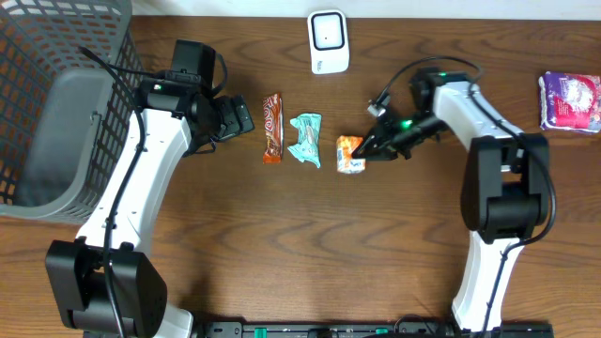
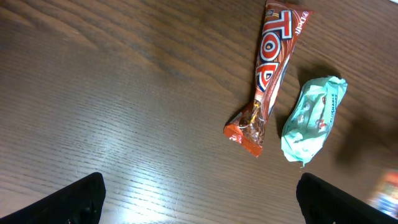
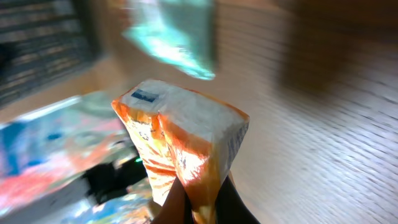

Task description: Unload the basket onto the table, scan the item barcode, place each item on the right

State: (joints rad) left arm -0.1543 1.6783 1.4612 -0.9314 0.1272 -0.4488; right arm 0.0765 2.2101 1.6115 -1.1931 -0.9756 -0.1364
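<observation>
Right pincer [image 1: 365, 152] clamps orange packet [image 1: 349, 156], wooden table [image 1: 282, 244] beneath.

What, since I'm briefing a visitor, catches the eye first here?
The right arm has its jaws shut on an orange-and-white packet near the centre. Left of it lie a teal wrapper and a red-brown bar, and a grey mesh basket fills the far left.

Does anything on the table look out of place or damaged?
Nothing looks damaged or spilled. One purple pack lies alone at the far right, away from the bar, teal pack and orange pack.
</observation>
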